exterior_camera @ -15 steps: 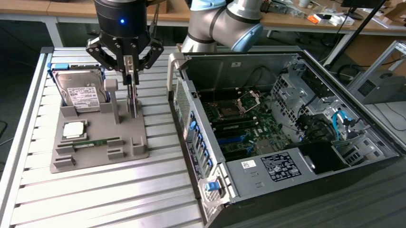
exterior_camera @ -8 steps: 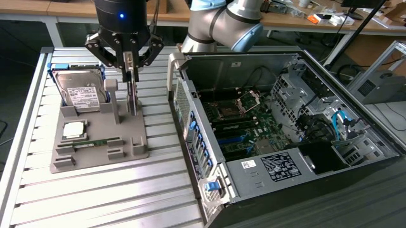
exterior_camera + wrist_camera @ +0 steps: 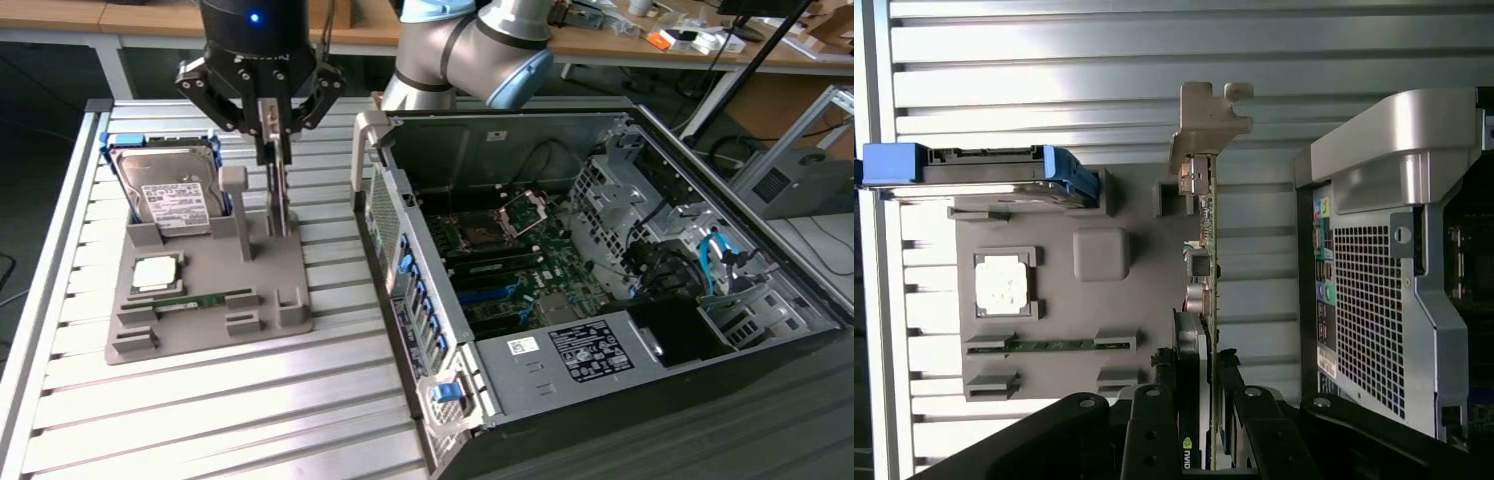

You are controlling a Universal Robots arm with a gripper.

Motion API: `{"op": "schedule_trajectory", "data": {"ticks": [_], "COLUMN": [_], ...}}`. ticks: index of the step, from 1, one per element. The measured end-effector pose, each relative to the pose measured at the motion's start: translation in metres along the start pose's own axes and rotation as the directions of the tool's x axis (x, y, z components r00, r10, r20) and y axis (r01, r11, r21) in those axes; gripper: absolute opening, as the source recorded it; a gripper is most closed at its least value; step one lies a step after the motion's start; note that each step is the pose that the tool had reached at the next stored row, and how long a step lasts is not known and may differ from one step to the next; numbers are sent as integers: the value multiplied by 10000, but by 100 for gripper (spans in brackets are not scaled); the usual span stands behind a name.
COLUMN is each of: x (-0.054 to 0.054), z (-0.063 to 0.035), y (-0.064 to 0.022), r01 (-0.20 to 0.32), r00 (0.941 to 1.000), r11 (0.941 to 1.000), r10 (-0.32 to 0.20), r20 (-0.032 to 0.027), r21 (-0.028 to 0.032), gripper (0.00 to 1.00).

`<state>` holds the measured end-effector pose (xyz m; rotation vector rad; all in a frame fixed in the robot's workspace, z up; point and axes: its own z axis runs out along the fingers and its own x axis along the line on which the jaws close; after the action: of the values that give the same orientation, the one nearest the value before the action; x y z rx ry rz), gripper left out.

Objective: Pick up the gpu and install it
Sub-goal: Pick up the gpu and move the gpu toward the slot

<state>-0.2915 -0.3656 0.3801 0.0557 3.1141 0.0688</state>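
The gpu [image 3: 279, 195] is a thin dark card standing on edge over the grey holder [image 3: 200, 325], at the exterior view's left. My gripper [image 3: 274, 150] hangs straight above it and is shut on its upper edge. The card's lower end reaches the holder's slot; I cannot tell whether it still rests there. In the wrist view the gpu [image 3: 1206, 230] runs edge-on away from my gripper [image 3: 1197, 375], with its pale metal bracket [image 3: 1209, 120] at the far end. One black finger presses each face of the card.
The holder [image 3: 1124, 300] also carries a silver hard drive [image 3: 167, 190] in a blue frame, a processor chip [image 3: 156, 270] and a green memory stick [image 3: 200, 300]. The open computer case [image 3: 561, 250] lies at the exterior view's right on the slatted metal table [image 3: 240, 410], motherboard [image 3: 507, 270] facing up.
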Motion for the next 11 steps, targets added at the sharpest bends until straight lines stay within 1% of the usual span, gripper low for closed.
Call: {"op": "schedule_trajectory", "data": {"ticks": [11], "x": [-3], "z": [-127], "y": [6], "r01": [0], "r00": [10000], "r11": [10000], "r10": [0], "r20": [1], "r21": [0], "gripper": [27]}}
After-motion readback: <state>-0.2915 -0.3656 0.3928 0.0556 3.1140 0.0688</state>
